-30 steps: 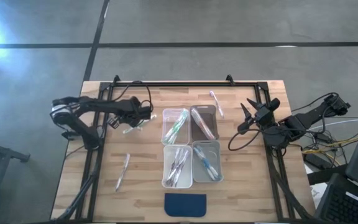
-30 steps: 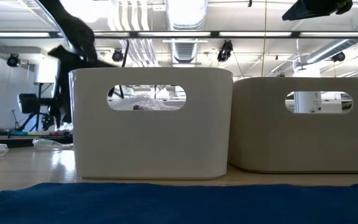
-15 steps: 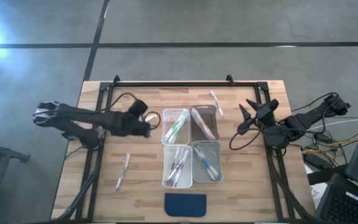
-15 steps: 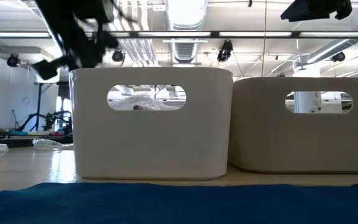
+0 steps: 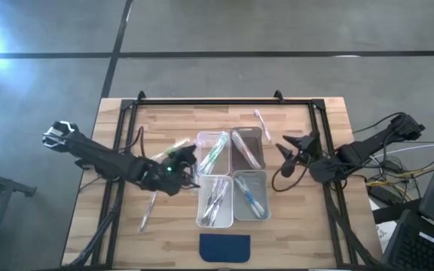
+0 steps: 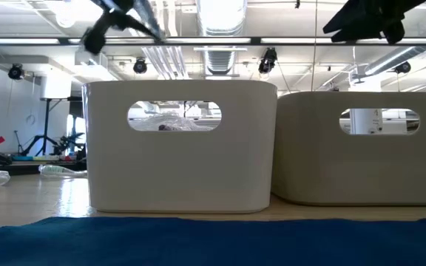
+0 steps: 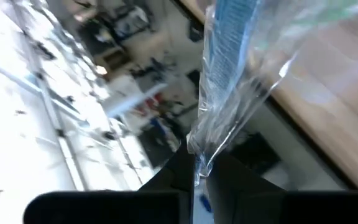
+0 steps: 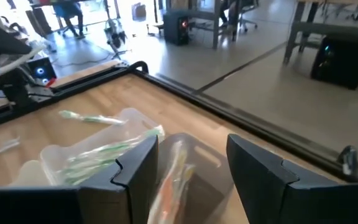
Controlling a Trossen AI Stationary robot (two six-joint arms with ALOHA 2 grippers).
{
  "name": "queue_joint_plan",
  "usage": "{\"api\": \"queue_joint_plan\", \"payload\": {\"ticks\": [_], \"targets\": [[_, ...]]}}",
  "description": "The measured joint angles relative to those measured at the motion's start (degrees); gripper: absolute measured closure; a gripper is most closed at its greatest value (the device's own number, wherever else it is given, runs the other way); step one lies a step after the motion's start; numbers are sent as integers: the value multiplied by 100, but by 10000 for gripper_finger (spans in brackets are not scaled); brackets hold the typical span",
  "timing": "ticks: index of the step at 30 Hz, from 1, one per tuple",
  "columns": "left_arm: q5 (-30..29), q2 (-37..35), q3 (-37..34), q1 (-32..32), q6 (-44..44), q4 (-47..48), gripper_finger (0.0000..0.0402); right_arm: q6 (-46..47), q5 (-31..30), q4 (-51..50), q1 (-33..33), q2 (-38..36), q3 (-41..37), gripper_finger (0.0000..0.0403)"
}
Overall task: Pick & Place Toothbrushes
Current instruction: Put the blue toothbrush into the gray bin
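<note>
My left gripper [image 5: 179, 159] hovers over the table left of the bins, shut on a toothbrush in a clear wrapper [image 7: 229, 56] with blue and green showing inside. Four clear bins [image 5: 232, 177] stand in a block at the table's middle, and each holds toothbrushes. One loose toothbrush [image 5: 148, 207] lies flat on the wood at the near left, another [image 5: 262, 125] beyond the far right bin. My right gripper [image 8: 188, 174] hangs open above the table, right of the bins, with nothing between its fingers. My left gripper pinches one end of the toothbrush's clear wrapper [image 7: 197, 157] between its two fingers. The toothbrush runs on away from the fingers, in line with them. It is lifted clear of the table.
A dark blue pad [image 5: 225, 247] lies at the near edge in front of the bins. A black frame [image 5: 224, 100] runs along the table's far edge and down both sides. Bare wood shows at the near right.
My left gripper has risen and swung from the far left of the table toward the near edge and the bins, turning as it went. The toothbrush that lay on the wood there has come up with it. My right gripper has shifted slightly toward the bins.
</note>
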State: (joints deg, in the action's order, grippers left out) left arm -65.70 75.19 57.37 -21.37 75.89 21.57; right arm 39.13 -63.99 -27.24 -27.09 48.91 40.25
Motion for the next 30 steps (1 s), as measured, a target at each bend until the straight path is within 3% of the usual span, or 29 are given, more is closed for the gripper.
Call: {"api": "queue_joint_plan", "payload": {"ticks": [6, 11, 25, 30], "targets": [[99, 510, 4, 31, 2067, -2124, 376, -169, 395, 695, 0, 452, 0, 232], [572, 962, 61, 66, 3096, -3522, 376, -945, 1003, 1682, 0, 761, 0, 244], [2181, 1889, 71, 287, 5495, -7809, 376, -2573, 2730, 4646, 0, 1648, 2, 250], [2267, 1994, 180, 357, 6122, -8632, 376, -2673, 3236, 5298, 4, 1748, 2, 232]]}}
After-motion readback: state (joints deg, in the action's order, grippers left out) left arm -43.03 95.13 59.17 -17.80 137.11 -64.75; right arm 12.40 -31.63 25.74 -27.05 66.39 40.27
